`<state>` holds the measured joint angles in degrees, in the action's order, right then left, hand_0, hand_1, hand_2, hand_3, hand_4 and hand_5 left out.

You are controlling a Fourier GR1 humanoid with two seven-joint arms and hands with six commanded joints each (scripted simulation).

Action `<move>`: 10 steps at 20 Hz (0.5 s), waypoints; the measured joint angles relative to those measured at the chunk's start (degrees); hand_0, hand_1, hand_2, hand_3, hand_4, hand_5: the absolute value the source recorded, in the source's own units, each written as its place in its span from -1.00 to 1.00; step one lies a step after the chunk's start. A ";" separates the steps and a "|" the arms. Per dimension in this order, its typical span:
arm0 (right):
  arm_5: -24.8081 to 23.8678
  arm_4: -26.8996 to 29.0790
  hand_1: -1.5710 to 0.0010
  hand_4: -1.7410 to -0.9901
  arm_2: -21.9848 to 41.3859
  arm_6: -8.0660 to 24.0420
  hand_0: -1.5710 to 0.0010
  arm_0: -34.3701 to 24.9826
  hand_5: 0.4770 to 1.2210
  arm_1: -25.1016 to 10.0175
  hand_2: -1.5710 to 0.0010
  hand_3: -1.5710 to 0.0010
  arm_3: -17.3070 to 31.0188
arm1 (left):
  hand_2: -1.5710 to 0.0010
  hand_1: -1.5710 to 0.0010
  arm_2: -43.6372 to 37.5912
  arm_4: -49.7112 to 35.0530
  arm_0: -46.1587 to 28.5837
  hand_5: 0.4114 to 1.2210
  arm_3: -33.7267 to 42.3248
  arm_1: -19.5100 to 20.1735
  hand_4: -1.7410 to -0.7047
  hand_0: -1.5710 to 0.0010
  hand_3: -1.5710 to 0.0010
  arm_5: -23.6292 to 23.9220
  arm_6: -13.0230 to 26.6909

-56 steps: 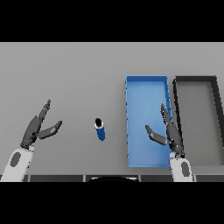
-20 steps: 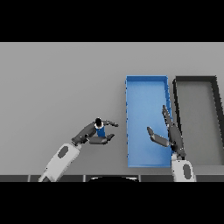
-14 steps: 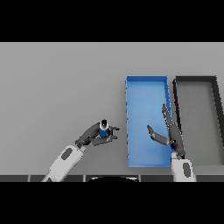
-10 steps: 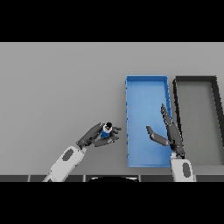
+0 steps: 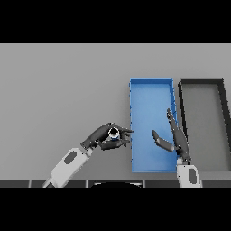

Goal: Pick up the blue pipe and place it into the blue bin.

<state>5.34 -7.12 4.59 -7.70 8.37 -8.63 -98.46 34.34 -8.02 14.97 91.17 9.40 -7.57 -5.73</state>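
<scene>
1. You are at the carry step. Your left hand (image 5: pixel 100 137) has its fingers and thumb curled round the blue pipe (image 5: pixel 114 133), so the pick-up looks done or almost done.
2. The pipe sits between the thumb and fingers of that hand, with the fingertips reaching out past it. You see mostly its dark round end, with a bit of blue under it. You cannot tell if it is off the grey table (image 5: pixel 63 90) yet.
3. The blue bin (image 5: pixel 134 126) is just past the fingertips of your left hand, on the side away from the arm. Its near wall is very close to the pipe.
4. The next move calls for a small lift, so the pipe clears that wall, then a short slide over the bin and a gentle let-go.
5. Your right hand (image 5: pixel 177 140) is over the far side of the blue bin, fingers straight and holding nothing. Keep the pipe away from it.
6. The black bin (image 5: pixel 221 122) lies beyond the right hand. Do not drop the pipe there.
</scene>
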 measured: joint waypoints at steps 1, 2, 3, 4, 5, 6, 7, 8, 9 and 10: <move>0.13 0.40 1.00 0.42 -0.27 -0.79 1.00 0.47 -0.56 -0.14 1.00 1.00 -0.25 | -0.99 -0.99 -0.18 -0.66 0.33 0.99 0.56 0.36 -0.97 -0.99 -0.84 -0.38 1.22; -0.05 0.19 1.00 0.45 -0.43 -0.54 1.00 0.29 -0.57 -0.42 1.00 1.00 -0.29 | -0.99 -0.99 0.21 -0.67 0.45 0.99 0.76 0.18 -0.97 -0.99 -0.84 -0.65 1.98; -0.31 -0.11 1.00 0.47 -0.26 0.69 1.00 -0.26 -0.58 -0.15 1.00 1.00 0.00 | -0.99 -0.99 0.32 -0.52 1.33 0.99 0.85 -0.16 -0.97 -0.99 -0.84 -0.64 2.95; -0.20 -0.04 1.00 0.48 -0.45 0.45 1.00 -0.38 -0.59 -0.35 1.00 1.00 0.36 | -0.99 -0.99 0.43 -0.35 1.59 1.00 0.48 -0.35 -0.97 -0.99 -0.83 -0.67 3.70; -0.25 0.33 1.00 0.48 -0.69 0.71 1.00 -0.33 -0.59 -0.21 1.00 1.00 0.54 | -1.00 -1.00 0.48 -0.29 1.52 1.00 0.52 -0.27 -0.97 -0.99 -0.83 -0.84 3.48; -0.26 0.54 1.00 0.50 -0.79 0.59 1.00 -0.17 -0.59 -0.11 1.00 1.00 0.60 | -1.00 -1.00 0.60 -0.34 1.06 1.00 0.87 0.06 -0.98 -1.00 -0.84 -1.14 3.01; -0.25 0.63 1.00 0.51 -0.80 0.43 1.00 -0.01 -0.59 -0.03 1.00 1.00 0.57 | -1.00 -1.00 0.79 -0.51 0.76 1.00 1.16 0.05 -0.98 -1.00 -0.84 -1.24 3.43; -0.25 0.66 1.00 0.50 -0.76 0.28 1.00 0.18 -0.59 0.05 1.00 1.00 0.50 | -1.00 -1.00 0.41 -0.93 1.03 1.00 1.15 0.22 -0.98 -1.00 -0.84 -1.33 4.01; -0.24 0.65 1.00 0.48 -0.71 0.15 1.00 0.38 -0.59 0.11 1.00 1.00 0.40 | -1.00 -1.00 0.38 -0.91 1.15 1.00 1.10 0.11 -0.98 -1.00 -0.84 -1.25 4.26; -0.15 0.81 1.00 0.46 -0.67 -0.78 1.00 1.41 -0.60 0.18 1.00 1.00 -0.16 | -1.00 -1.00 0.65 -0.54 0.91 1.00 0.60 -0.18 -0.98 -1.00 -0.84 -1.17 4.15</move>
<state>5.19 -6.31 3.92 -8.48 9.77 -8.45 -98.62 34.99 -8.56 15.88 91.77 9.22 -8.74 -1.57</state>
